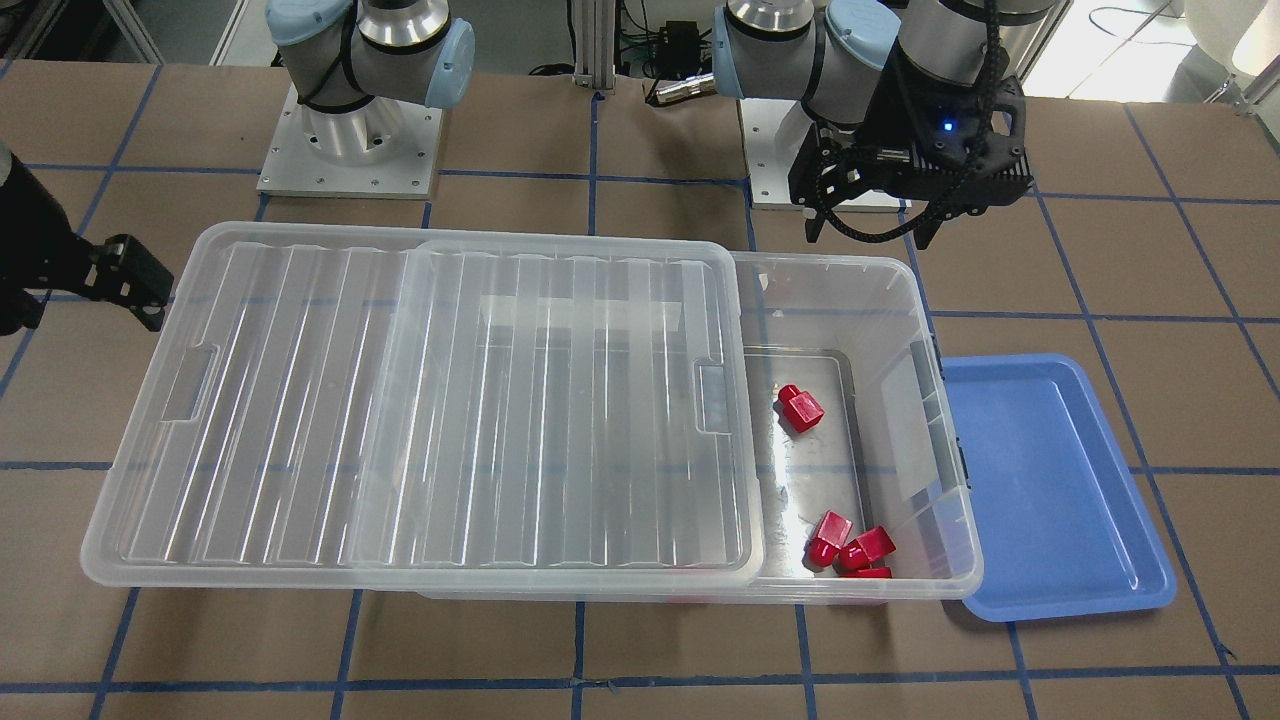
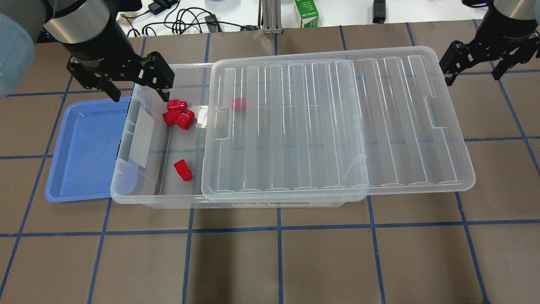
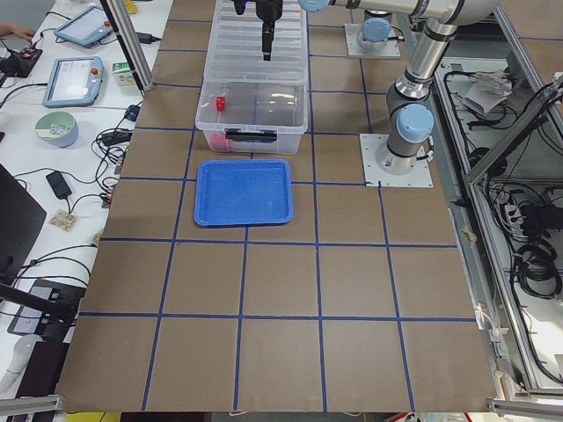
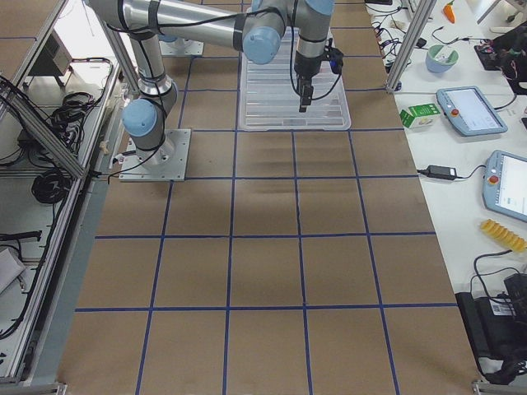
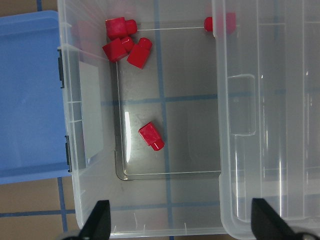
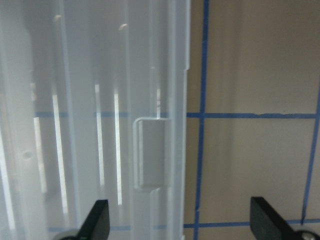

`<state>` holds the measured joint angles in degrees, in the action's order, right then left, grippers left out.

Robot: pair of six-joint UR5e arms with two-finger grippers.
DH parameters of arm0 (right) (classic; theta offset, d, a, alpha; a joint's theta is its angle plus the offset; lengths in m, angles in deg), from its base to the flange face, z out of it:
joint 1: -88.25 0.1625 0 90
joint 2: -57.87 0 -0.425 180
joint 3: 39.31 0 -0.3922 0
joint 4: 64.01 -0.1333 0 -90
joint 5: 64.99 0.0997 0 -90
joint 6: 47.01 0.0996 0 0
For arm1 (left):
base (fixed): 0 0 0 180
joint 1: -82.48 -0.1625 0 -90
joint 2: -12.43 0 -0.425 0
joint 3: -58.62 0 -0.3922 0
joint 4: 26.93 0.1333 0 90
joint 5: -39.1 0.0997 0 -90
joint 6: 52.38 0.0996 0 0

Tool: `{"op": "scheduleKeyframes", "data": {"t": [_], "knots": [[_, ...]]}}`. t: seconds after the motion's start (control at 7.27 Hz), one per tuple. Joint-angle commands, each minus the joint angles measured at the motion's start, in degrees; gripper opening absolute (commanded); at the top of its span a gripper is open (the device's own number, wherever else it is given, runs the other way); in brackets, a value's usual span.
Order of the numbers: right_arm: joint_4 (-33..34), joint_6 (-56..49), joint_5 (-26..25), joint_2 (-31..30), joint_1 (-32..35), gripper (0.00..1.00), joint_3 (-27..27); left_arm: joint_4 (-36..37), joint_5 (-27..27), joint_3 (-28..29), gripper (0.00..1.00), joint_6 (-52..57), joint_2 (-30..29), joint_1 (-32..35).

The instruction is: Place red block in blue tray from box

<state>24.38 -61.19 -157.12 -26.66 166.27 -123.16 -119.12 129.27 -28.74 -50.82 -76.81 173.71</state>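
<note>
The clear box (image 2: 126,197) has its ribbed lid (image 2: 337,126) slid toward my right, so its left end is uncovered. Inside, one red block (image 2: 182,170) lies alone, three more red blocks (image 2: 177,114) are clustered at the far corner, and another (image 2: 239,104) shows through the lid. The blue tray (image 2: 84,147) lies empty against the box's left end. My left gripper (image 2: 137,86) is open and empty above the box's far left corner. In the left wrist view the lone block (image 5: 151,136) lies ahead of the open fingers (image 5: 97,220). My right gripper (image 2: 472,69) is open and empty beyond the lid's right end.
The lid (image 1: 430,400) overhangs the box on my right side. Brown table covering with blue tape lines (image 2: 278,228) surrounds the box. Cables and a green carton (image 2: 306,12) lie past the table's far edge. Both arm bases (image 1: 350,140) stand behind the box.
</note>
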Motion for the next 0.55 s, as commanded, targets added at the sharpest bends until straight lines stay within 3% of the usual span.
{"op": "scheduleKeyframes", "data": {"t": [0.0, 0.14, 0.28, 0.41], "knots": [[-5.3, 11.0, 5.9, -1.8, 9.3, 1.00, 3.9, 3.2, -0.9, -2.9, 1.00, -5.8, -2.7, -0.4], [-4.6, 21.5, 5.0, -1.8, 15.3, 1.00, 3.5, 10.7, -1.5, -6.0, 1.00, -12.5, -5.1, -0.4], [-2.6, 27.0, 4.0, -1.7, 18.4, 1.00, 2.9, 13.7, -1.6, -9.5, 1.00, -14.5, -5.7, -1.0], [-2.4, 27.2, 2.7, -1.8, 18.5, 1.00, 1.5, 16.6, -1.6, -12.3, 1.00, -22.3, -6.9, -1.0]]}}
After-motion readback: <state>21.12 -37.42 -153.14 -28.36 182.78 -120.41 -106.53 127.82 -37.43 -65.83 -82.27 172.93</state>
